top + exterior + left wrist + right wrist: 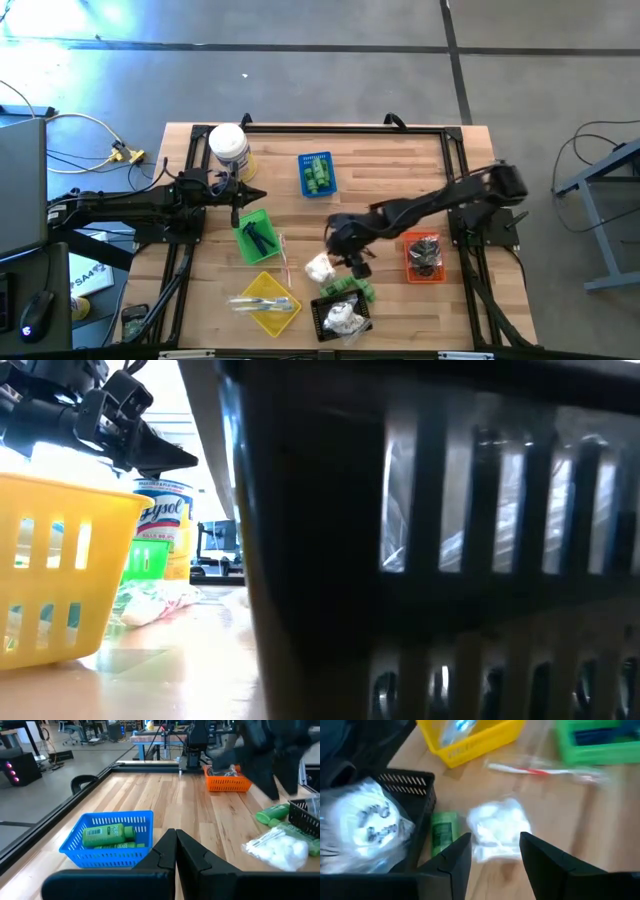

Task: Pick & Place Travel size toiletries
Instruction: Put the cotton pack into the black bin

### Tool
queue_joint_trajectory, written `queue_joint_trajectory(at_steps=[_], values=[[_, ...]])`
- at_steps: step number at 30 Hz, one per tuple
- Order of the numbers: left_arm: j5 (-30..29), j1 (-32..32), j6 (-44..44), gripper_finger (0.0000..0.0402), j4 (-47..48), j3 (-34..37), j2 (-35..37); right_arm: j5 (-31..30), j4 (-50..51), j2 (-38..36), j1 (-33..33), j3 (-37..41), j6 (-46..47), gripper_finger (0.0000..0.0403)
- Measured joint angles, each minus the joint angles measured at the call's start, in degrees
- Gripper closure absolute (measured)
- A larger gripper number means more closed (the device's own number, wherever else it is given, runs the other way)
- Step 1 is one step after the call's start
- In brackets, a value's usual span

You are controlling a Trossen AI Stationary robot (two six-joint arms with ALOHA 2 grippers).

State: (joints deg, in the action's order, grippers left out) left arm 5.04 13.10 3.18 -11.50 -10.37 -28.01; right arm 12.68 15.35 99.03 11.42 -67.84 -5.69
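Note:
My right gripper (495,847) is open and moves fast near a white soft packet (497,830) that lies flat on the table (320,268); its fingers are well above the packet without touching. A green bottle (442,832) lies against the black basket's wall (427,805), and another white packet (365,827) sits inside that basket. A thin wrapped stick (540,770) lies on the wood beyond. My left gripper (176,845) is shut and waits over the green basket (255,235). More green bottles (107,835) lie in the blue basket (317,173).
The yellow basket (265,300) holds pale sticks, and the orange basket (424,257) holds black pieces. The white jar (229,148) stands at the far left corner. Bare wood (390,170) lies between the blue and orange baskets. The black basket (440,540) blocks most of the low view.

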Motion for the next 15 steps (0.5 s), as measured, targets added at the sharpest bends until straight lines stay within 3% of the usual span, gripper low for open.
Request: queue_joint_trajectory(at_steps=[4,10,15], values=[[0.00,0.00,0.00,0.0402,0.88,0.00,0.04,1.96,-3.00,5.53,0.02,-1.08,-1.67,0.0229],[-0.22,0.01,0.02,0.0402,1.43,-0.01,0.02,0.98,-3.54,8.19,1.27,-1.21,-1.37,0.0197],[-0.23,0.02,0.00,0.0402,1.47,0.00,0.00,0.86,-1.41,8.16,1.75,-1.26,5.62,0.0178]])
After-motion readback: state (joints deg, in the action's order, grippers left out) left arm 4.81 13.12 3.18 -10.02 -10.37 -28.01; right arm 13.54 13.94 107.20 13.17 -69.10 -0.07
